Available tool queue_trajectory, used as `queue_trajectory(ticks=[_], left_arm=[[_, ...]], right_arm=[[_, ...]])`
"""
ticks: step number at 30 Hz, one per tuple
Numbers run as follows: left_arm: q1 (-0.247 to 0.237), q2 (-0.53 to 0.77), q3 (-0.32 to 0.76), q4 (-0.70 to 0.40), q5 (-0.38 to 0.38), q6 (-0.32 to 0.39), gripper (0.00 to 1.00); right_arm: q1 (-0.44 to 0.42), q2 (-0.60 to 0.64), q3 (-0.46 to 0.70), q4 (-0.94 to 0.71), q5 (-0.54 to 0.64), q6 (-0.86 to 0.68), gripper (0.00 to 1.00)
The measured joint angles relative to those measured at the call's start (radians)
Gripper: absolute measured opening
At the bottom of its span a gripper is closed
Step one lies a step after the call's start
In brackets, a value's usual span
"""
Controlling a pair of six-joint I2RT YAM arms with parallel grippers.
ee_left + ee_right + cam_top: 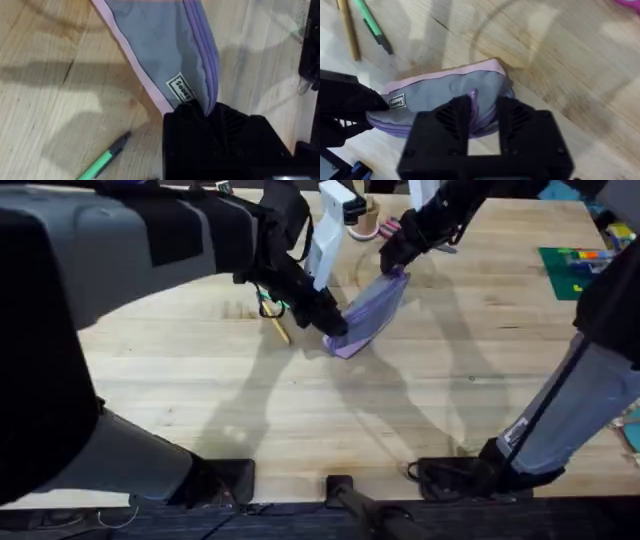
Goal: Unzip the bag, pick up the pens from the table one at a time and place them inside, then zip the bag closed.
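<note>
still at the unzipping: bag (pixel 368 316) at upper centre of the tabletop (pixel 300 410), left claw (pixel 335 327) pinching one end, right claw (pixel 392 260) closing at its zipper, both pens (pixel 274 323) outside, loading and zipping left.

Left arm reaches far out from lower left, big and dark under camera. Left gripper (pixel 335 323) low near table, fingers (pixel 200 125) pinched tight on bag (pixel 368 312) end. Right arm stretches up from lower right. Right gripper (pixel 397 262) at bag's other end, fingers (pixel 457 117) closing around zipper tab.
</note>
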Motion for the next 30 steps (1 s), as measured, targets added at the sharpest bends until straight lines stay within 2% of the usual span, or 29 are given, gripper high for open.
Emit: queue_trajectory(ticks=[3, 6, 7, 30], left_arm=[[0.0, 0.0, 0.0, 0.0, 0.0, 0.0, 0.044], [0.0, 0.0, 0.0, 0.0, 0.0, 0.0, 0.044], [-0.001, 0.0, 0.0, 0.0, 0.0, 0.0, 0.044], [-0.002, 0.0, 0.0, 0.005, 0.001, -0.003, 0.044]], right_arm=[[-0.003, 0.0, 0.0, -0.005, 0.004, -0.001, 0.25], [-0.003, 0.0, 0.0, -0.008, 0.004, -0.001, 0.062], [-0.003, 0.0, 0.0, -0.008, 0.007, -0.001, 0.04], [0.003, -0.034, 0.0, -0.029, 0.059, -0.007, 0.033]])
